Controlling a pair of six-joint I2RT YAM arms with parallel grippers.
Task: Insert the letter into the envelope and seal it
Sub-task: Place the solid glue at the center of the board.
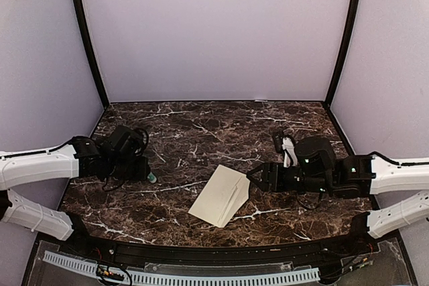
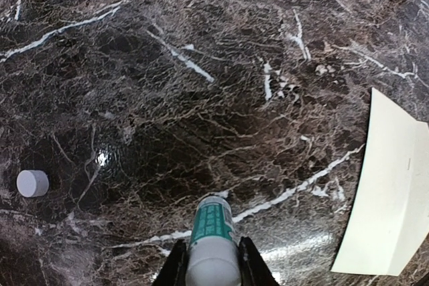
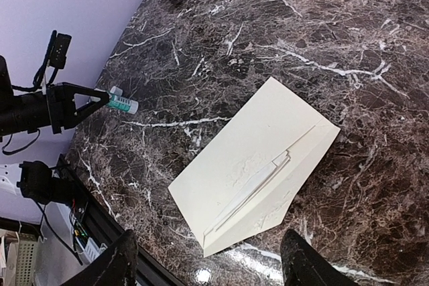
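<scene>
The cream envelope (image 1: 221,195) lies flat at the table's middle front, its triangular flap (image 3: 288,189) open and pointing toward the right arm. It also shows in the right wrist view (image 3: 248,159) and at the right edge of the left wrist view (image 2: 392,199). A thin paper edge shows at its mouth; no separate wide letter sheet is in view. My left gripper (image 1: 144,169) is shut on a green-and-white glue stick (image 2: 211,222), held low over bare marble left of the envelope. My right gripper (image 3: 209,246) is open and empty, well above the table by the envelope's right side (image 1: 255,180).
A small white cap (image 2: 32,183) lies on the dark marble table (image 1: 201,132) near the left gripper. Lilac walls close the back and both sides. A black rail and a cable tray (image 1: 181,276) run along the front edge.
</scene>
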